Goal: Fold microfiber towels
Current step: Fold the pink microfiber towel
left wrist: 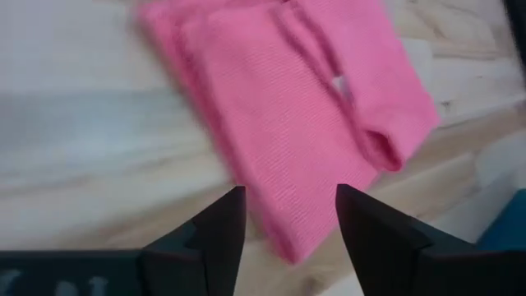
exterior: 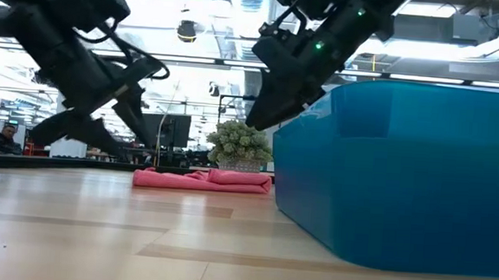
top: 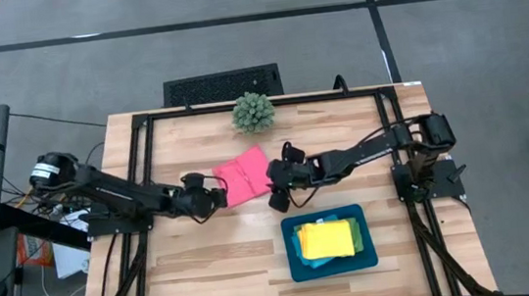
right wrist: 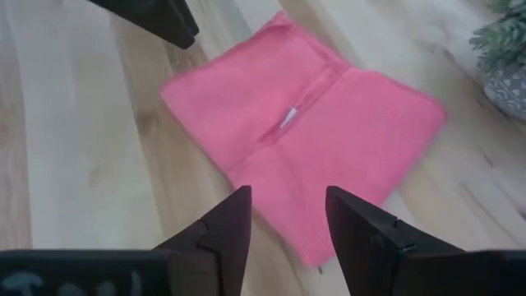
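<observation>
The hot pink towel (top: 241, 176) lies folded and flat on the table's middle; it also shows in the low view (exterior: 202, 180), the left wrist view (left wrist: 288, 107) and the right wrist view (right wrist: 304, 123). My left gripper (top: 218, 194) is open, just left of the towel and above the table. My right gripper (top: 277, 192) is open, just right of the towel's near corner. A yellow towel (top: 325, 239) lies on top of a stack in the teal tray (top: 331, 269); lime green and blue edges show under it.
The spiky green ball plant (top: 253, 113) stands at the far edge behind the pink towel. The teal tray (exterior: 404, 167) sits at the near right. Bare wood lies at the near left (top: 208, 262).
</observation>
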Robot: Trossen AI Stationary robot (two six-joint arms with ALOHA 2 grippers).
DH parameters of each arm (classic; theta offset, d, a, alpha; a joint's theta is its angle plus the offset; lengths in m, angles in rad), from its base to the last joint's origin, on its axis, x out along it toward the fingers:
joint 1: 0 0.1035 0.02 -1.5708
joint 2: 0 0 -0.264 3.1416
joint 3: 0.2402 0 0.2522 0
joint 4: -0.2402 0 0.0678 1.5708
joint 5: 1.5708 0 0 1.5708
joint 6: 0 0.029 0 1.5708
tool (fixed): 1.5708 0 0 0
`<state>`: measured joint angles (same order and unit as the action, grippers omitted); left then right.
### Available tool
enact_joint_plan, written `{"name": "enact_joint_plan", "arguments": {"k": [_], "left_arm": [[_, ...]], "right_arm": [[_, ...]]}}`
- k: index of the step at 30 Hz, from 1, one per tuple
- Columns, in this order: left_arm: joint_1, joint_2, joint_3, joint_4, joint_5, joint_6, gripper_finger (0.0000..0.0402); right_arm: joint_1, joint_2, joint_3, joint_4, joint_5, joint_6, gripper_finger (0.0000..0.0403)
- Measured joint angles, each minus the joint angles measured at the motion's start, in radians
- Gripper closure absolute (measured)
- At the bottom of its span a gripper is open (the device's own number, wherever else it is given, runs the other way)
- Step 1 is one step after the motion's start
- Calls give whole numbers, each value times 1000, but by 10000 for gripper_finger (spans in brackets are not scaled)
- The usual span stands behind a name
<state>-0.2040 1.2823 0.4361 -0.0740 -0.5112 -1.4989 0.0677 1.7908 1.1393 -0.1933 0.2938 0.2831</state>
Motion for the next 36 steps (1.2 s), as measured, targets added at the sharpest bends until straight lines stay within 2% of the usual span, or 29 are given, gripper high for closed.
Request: {"name": "enact_joint_plan", "arguments": {"k": [5,8,15,19,24,31,33,36], "left_arm": [[-27,41,-10,-4,-1,-133,198],[-15,112,-10,28,17,-167,187],[20,238,-6,236,-18,-161,180],[31,240,-7,245,1,-163,185],[30,241,-7,216,-3,-200,238],[30,243,-7,209,1,-147,376],[30,241,-7,212,13,-132,392],[29,240,-8,226,39,-114,393]], "right_arm": [[4,0,0,-5,0,-3,221],[4,0,0,-9,0,-3,221],[4,0,0,-15,0,-22,221],[4,0,0,-18,0,-31,221],[4,-1,0,-19,0,-32,221],[4,-1,0,-32,0,-32,221],[4,7,0,0,0,-32,221],[4,43,0,78,-3,-32,221]]}}
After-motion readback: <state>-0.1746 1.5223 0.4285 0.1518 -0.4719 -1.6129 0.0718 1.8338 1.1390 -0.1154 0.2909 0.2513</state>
